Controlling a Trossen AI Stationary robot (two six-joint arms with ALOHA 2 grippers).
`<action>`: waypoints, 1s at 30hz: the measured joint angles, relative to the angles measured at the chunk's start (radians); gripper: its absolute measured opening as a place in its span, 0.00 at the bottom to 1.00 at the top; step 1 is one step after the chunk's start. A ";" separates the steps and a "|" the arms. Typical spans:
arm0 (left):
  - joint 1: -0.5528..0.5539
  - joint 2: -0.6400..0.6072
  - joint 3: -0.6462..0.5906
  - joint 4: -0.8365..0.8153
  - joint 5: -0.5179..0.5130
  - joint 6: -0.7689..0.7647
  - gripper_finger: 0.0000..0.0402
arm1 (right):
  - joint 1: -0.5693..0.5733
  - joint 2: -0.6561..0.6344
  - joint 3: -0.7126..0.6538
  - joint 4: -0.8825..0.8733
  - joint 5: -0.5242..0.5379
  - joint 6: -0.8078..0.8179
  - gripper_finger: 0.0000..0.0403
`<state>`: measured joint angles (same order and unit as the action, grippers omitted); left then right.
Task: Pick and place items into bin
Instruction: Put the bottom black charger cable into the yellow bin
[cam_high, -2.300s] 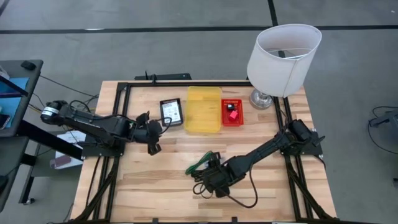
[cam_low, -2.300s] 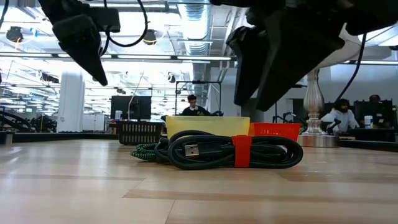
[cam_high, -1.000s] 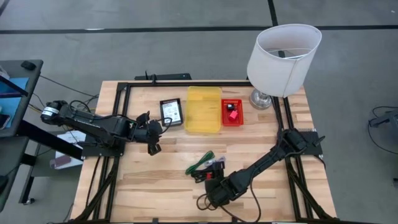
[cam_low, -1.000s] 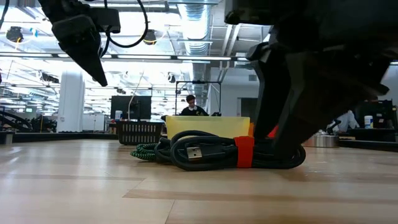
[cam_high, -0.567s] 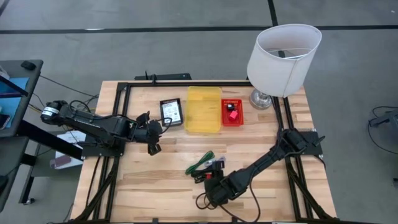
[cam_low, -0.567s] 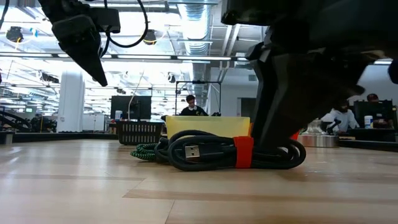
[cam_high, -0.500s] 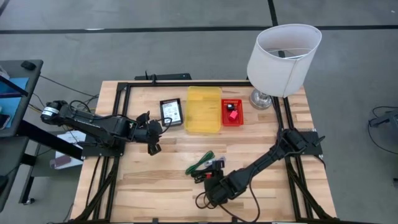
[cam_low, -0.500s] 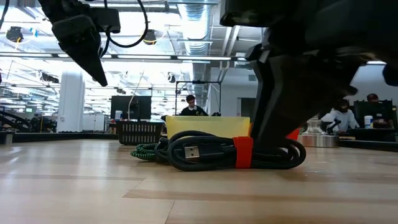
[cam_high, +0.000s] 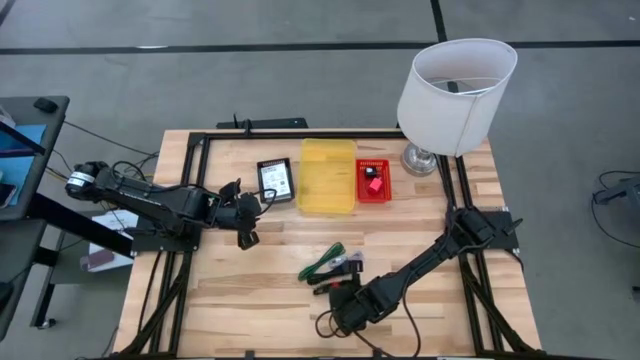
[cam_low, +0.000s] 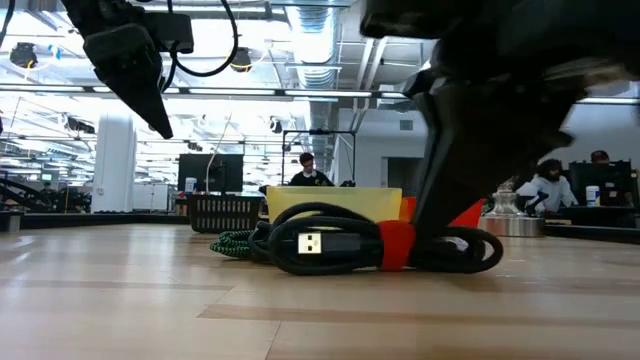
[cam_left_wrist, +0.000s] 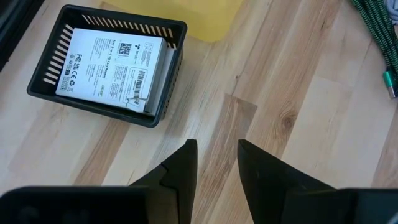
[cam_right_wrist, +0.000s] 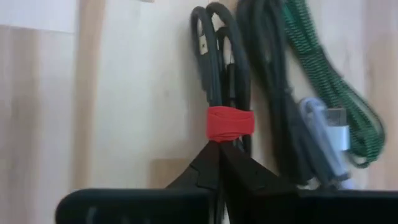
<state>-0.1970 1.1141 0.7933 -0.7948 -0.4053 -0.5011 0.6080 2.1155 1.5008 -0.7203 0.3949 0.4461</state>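
Observation:
A coiled black cable (cam_low: 330, 242) bound by a red band (cam_right_wrist: 230, 123) lies at the table's near middle. Another black cable lies between it and a green-and-black braided cable (cam_high: 322, 262). My right gripper (cam_right_wrist: 219, 149) is shut over the black coil beside the band. My left gripper (cam_left_wrist: 216, 149) hangs open above the table's left half, touching nothing. At the far side stand a black bin (cam_left_wrist: 109, 65) holding a white labelled pack (cam_left_wrist: 112, 62), a yellow bin (cam_high: 328, 176), and a red bin (cam_high: 373, 181) with a small red piece and a black cube. My right gripper has its two fingers shut together over the black coil's strands (cam_right_wrist: 219, 138), right next to the red band. The fingers slant down from above and from the table's right. The fingertips hide the exact place of contact. The coil's underside (cam_low: 330, 268) lies on the table.
A lamp with a white shade (cam_high: 455, 85) stands at the far right corner. Black frame rails (cam_high: 190, 180) run along the table's left, right and far sides. Bare wood (cam_high: 240, 290) lies at the near left. People sit in the room beyond the table.
My right gripper has shut over the black coil next to the red band, moving lower. The coil has shifted a little toward the table's right, and its plug end still faces the low camera.

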 joint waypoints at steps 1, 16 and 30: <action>0.000 0.000 0.000 0.000 0.000 0.000 0.27 | 0.004 0.000 0.001 0.000 -0.002 0.008 0.01; 0.000 0.000 0.000 0.000 0.000 0.000 0.27 | 0.058 0.000 0.189 -0.175 0.074 0.018 0.00; 0.000 0.000 0.000 0.000 0.000 0.000 0.27 | 0.029 0.001 0.167 -0.265 0.024 0.051 0.32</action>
<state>-0.1970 1.1141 0.7933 -0.7950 -0.4053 -0.5014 0.6369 2.1166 1.6676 -0.9848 0.4191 0.4971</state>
